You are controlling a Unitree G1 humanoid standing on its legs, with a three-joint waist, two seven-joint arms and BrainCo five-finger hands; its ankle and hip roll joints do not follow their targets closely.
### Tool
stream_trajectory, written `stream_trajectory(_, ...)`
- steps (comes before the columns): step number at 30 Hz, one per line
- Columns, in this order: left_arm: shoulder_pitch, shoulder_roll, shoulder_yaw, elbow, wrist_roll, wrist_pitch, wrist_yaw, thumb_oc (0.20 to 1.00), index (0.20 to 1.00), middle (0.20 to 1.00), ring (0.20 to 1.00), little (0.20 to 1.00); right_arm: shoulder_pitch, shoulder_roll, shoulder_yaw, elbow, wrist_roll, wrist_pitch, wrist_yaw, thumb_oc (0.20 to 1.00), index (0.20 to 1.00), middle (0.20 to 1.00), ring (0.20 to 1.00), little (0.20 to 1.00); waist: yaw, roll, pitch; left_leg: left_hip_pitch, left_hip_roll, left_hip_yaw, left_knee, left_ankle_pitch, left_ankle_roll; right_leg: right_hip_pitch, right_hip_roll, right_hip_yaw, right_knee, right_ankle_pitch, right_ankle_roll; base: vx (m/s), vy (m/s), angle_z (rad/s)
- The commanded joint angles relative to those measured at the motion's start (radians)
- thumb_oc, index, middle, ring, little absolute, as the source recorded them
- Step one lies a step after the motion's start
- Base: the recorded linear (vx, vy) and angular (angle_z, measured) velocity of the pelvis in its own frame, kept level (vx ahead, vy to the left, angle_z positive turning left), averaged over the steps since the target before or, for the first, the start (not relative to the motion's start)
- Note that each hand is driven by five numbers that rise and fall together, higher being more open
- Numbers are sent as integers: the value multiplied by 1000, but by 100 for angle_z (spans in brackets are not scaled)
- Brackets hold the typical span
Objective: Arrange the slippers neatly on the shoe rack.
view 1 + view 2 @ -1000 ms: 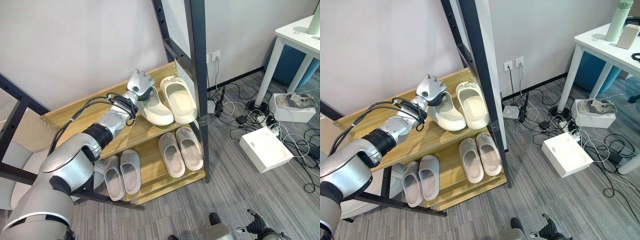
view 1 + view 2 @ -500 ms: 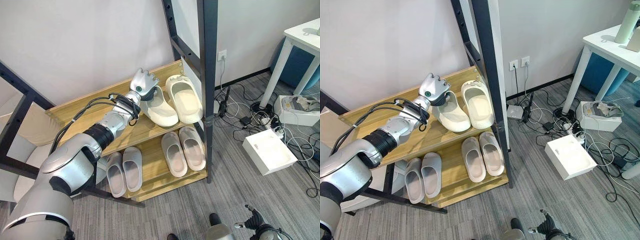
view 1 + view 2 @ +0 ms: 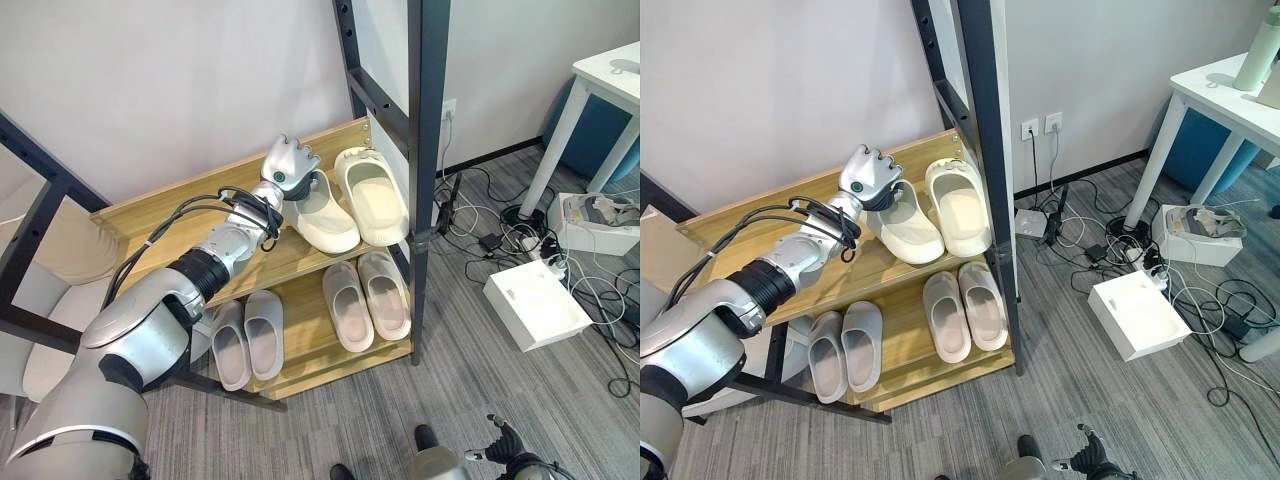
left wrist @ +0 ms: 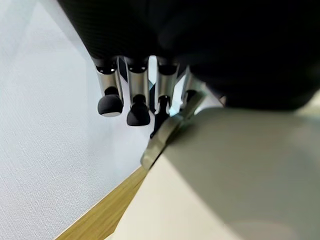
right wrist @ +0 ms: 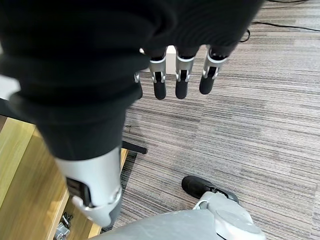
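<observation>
Cream slipper (image 3: pixel 322 213) lies on the shoe rack's (image 3: pixel 160 215) upper shelf, its toe end pinched by the left hand (image 3: pixel 287 166), whose fingers (image 4: pixel 111 102) curl over its rim. Its mate (image 3: pixel 374 195) lies just beside it. Two grey pairs rest on the lower shelf. The right hand (image 5: pixel 180 75) hangs relaxed above the floor.

The silver-grey left arm reached forward and up, its dark ribbed wrist straight. The left hand (image 3: pixel 288 164) was curled, its silver dark-tipped fingers (image 4: pixel 111 102) bent over the toe end of a cream foam slipper (image 3: pixel 326 222). The right hand (image 5: pixel 180 80) hung low at the robot's side, fingers straight and relaxed, holding nothing.
</observation>
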Motion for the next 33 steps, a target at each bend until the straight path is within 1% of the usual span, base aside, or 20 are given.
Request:
stream_trajectory(1,-1,32,59,7,-7,-7,28,200,200,200,200,200,-21,29,25,16,18,-26,-21,1000,1000,1000,1000,1000,3,-43,-9,47,-40,-36,1,-53,-31,28,6,-41,4,-59,73,0,0,0)
stream_trajectory(7,11,23,66,7,-9,-7,28,200,200,200,200,200,-25,33,27,16,18,-26,-24,1000,1000,1000,1000,1000,4,-48,-10,51,-42,-37,1,-55,-31,33,6,-42,2,-61,73,0,0,2)
stream_trajectory(8,15,19,69,15,-11,-4,28,445,445,445,445,445,-26,34,27,19,17,-26,-26,1000,1000,1000,1000,1000,4,-48,-10,51,-43,-37,1,-55,-31,33,6,-42,2,-61,73,0,0,0)
stream_trajectory(9,18,13,72,27,-13,2,24,1000,1000,1000,1000,1000,-27,35,28,20,15,-25,-27,1000,1000,1000,1000,1000,3,-49,-10,52,-42,-36,1,-55,-31,33,5,-41,3,-61,73,0,0,0)
stream_trajectory(11,20,-10,76,57,-19,11,18,1000,1000,1000,1000,1000,-29,34,27,22,16,-22,-32,1000,1000,1000,1000,1000,0,-48,-9,53,-42,-33,1,-56,-30,32,4,-40,3,-60,73,0,0,0)
stream_trajectory(15,19,-13,84,58,-31,10,19,1000,1000,1000,1000,1000,-25,35,24,20,16,-18,-32,1000,1000,1000,1000,1000,-2,-47,-11,55,-42,-32,1,-56,-30,31,4,-38,3,-60,73,0,0,0)
stream_trajectory(19,27,-3,118,44,-77,12,16,1000,1000,1000,1000,1000,-19,38,20,6,12,-13,-32,1000,1000,1000,1000,1000,2,-47,-13,58,-43,-32,1,-57,-29,35,3,-39,3,-60,73,0,0,0)
stream_trajectory(20,30,5,147,15,-115,5,20,1000,1000,1000,1000,1000,-18,40,17,-2,14,-9,-29,1000,1000,1000,1000,1000,7,-48,-15,58,-43,-34,1,-57,-29,38,3,-41,2,-61,72,0,0,0)
stream_trajectory(21,31,6,148,13,-116,6,19,1000,1000,1000,1000,1000,-18,39,17,-3,14,-9,-29,1000,1000,1000,1000,1000,6,-47,-15,58,-43,-34,1,-57,-29,38,3,-42,2,-61,72,0,0,0)
stream_trajectory(23,33,26,203,-57,-186,-6,49,1000,1000,1000,1000,1000,-16,48,17,-16,17,-11,-24,1000,1000,1000,1000,1000,16,-51,-18,56,-43,-39,1,-55,-30,40,3,-47,1,-61,72,0,0,0)
stream_trajectory(24,35,29,205,-61,-186,-6,47,1000,1000,1000,1000,1000,-16,48,18,-17,17,-10,-24,1000,1000,1000,1000,1000,15,-51,-18,56,-43,-39,1,-55,-30,40,3,-47,1,-61,72,0,0,0)
stream_trajectory(28,101,62,317,-227,-342,-68,74,1000,1000,1000,1000,1000,-12,63,7,-36,26,-4,-14,1000,1000,1000,1000,1000,31,-60,-22,53,-41,-47,1,-52,-29,42,2,-53,-2,-60,71,-1,-4,1)
stream_trajectory(29,134,71,358,-281,-397,-96,83,1000,1000,1000,1000,1000,-8,65,5,-40,26,-2,-9,1000,1000,1000,1000,1000,35,-62,-24,54,-40,-47,1,-52,-29,42,2,-53,-3,-60,70,0,0,0)
stream_trajectory(30,136,72,359,-282,-397,-96,82,1000,1000,1000,1000,1000,-8,64,5,-41,27,-1,-9,1000,1000,1000,1000,1000,34,-62,-24,54,-40,-47,1,-52,-29,42,2,-53,-3,-60,70,0,0,0)
stream_trajectory(32,278,36,499,-398,-611,-180,99,1000,1000,1000,1000,1000,1,78,-2,-46,19,4,-1,1000,1000,1000,1000,1000,48,-74,-24,59,-39,-49,1,-56,-30,50,2,-53,-4,-65,68,0,0,0)
stream_trajectory(33,331,8,546,-424,-702,-204,96,1000,1000,1000,1000,1000,3,79,-4,-49,15,9,0,1000,1000,1000,1000,1000,51,-76,-25,61,-38,-50,1,-56,-30,51,2,-55,-4,-65,66,0,0,0)
